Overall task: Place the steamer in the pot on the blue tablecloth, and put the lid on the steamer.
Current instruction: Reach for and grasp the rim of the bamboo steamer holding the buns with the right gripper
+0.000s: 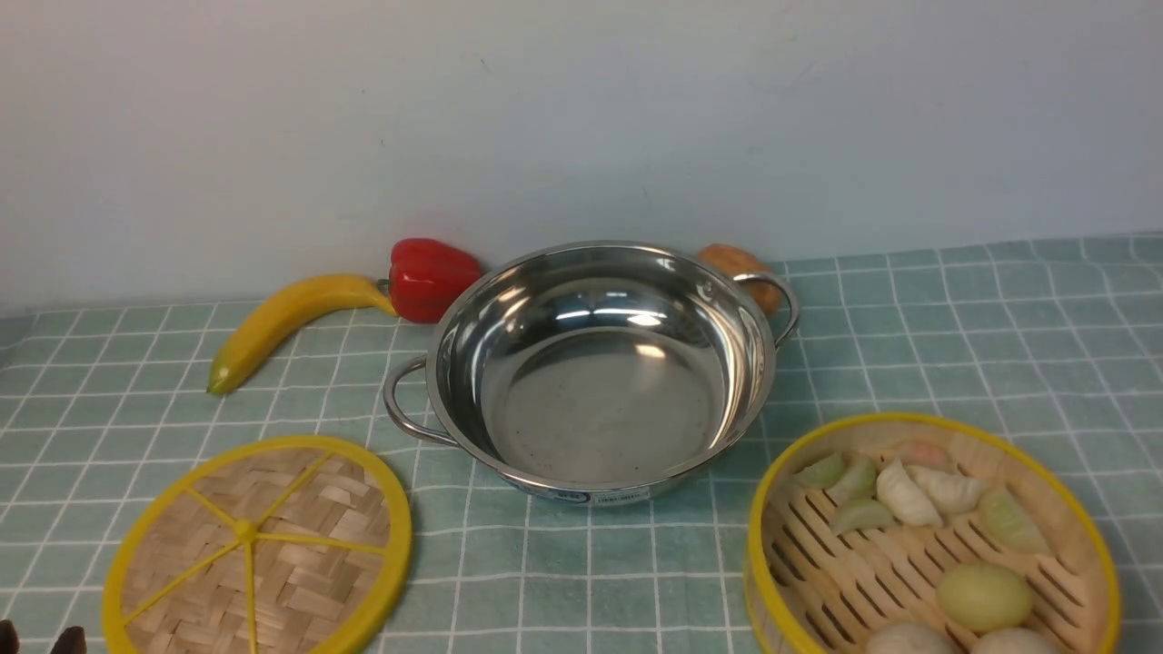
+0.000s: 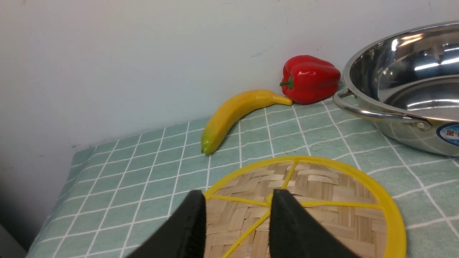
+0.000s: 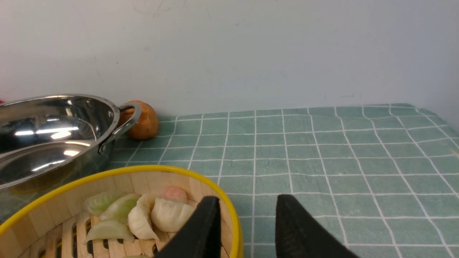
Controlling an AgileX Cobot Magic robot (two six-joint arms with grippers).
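Note:
The shiny steel pot (image 1: 727,363) stands empty on the blue tablecloth (image 1: 954,336) at mid-table. The steamer (image 1: 845,563), with dumplings and buns inside, sits at front right, apart from the pot. The flat woven lid (image 1: 259,545) lies at front left. My left gripper (image 2: 236,195) is open high up and short of the lid (image 2: 322,193); only its tips (image 1: 38,640) show in the front view. My right gripper (image 3: 247,200) is open high up and short of the steamer. It touches nothing.
A banana (image 1: 282,322) and a red pepper (image 1: 432,277) lie behind the pot's left side by the wall. A brown potato-like thing (image 1: 740,268) lies behind the pot's right handle. The cloth ends at the left (image 2: 77,157).

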